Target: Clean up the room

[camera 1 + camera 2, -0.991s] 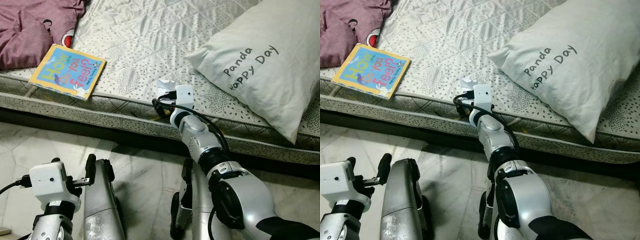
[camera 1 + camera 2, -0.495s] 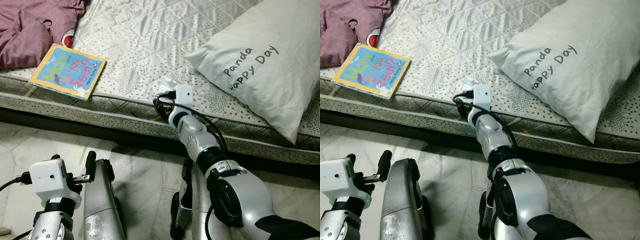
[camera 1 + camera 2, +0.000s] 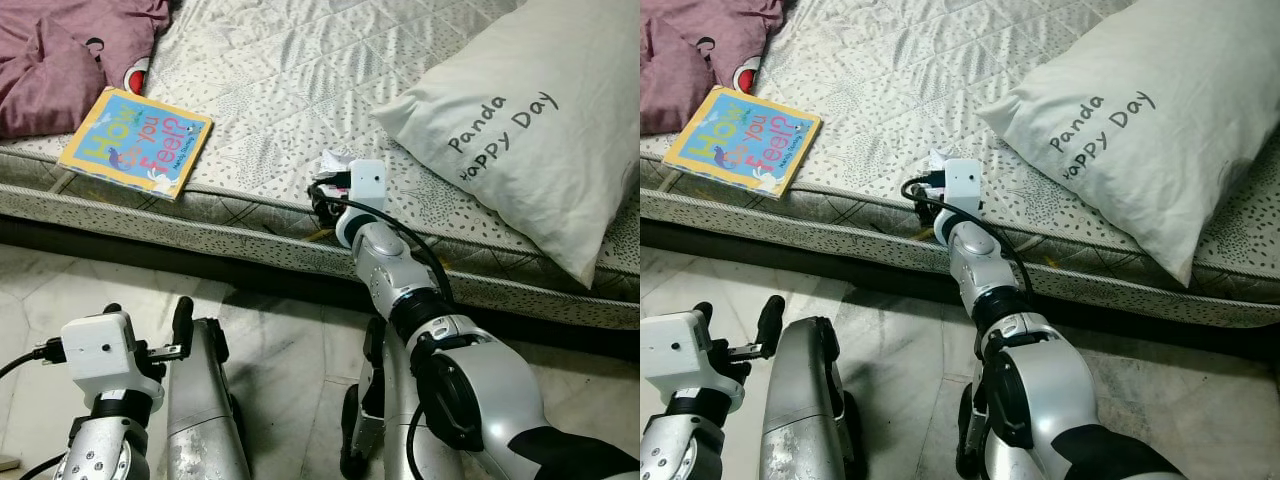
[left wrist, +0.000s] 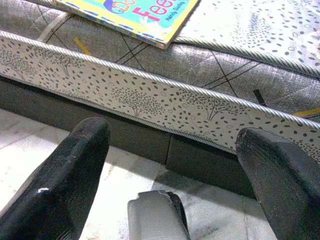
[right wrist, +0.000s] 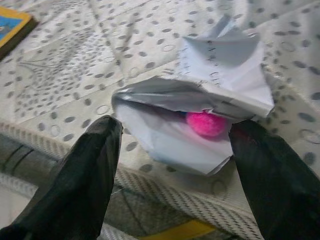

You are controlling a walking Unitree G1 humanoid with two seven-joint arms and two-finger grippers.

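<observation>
your right gripper [image 5: 170, 165] is spread wide, one finger on each side of the crumpled white paper [image 5: 200, 107], gripping nothing. the paper, with a pink ball [image 5: 206, 123] in its fold, lies at the mattress [image 3: 300, 80] front edge, between the book [image 3: 135, 142] and the pillow [image 3: 530, 120]. your left gripper [image 4: 175, 175] hangs open and empty over the floor [image 3: 290, 330].

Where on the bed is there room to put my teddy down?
The widest bare patch of mattress lies between the book and the pillow. It is crowded near the front edge, where the right gripper straddles crumpled paper, and by the maroon cloth.
</observation>
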